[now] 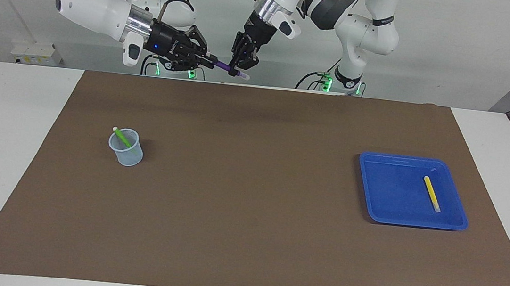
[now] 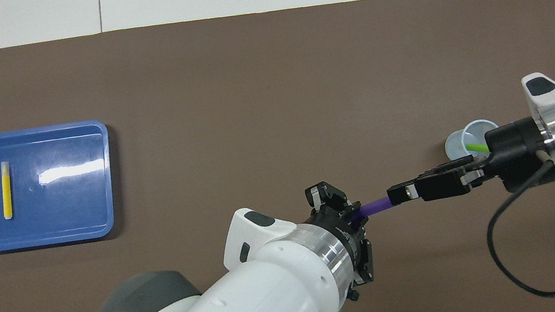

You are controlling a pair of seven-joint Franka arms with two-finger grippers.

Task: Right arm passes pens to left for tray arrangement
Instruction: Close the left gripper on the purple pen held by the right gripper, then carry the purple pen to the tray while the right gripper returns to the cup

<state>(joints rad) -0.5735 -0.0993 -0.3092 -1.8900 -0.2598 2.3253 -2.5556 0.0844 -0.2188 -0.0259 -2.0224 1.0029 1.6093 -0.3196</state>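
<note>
My right gripper is shut on one end of the purple pen and holds it level, high above the mat's edge nearest the robots. My left gripper comes down from above, and its fingers are closed on the pen close to the whitish tip. In the overhead view the purple pen spans the gap between the right gripper and the left gripper. The yellow pen lies in the blue tray. The green pen stands tilted in a cup.
The translucent pale blue cup stands on the brown mat toward the right arm's end. The tray sits toward the left arm's end. A black cable hangs from the right wrist.
</note>
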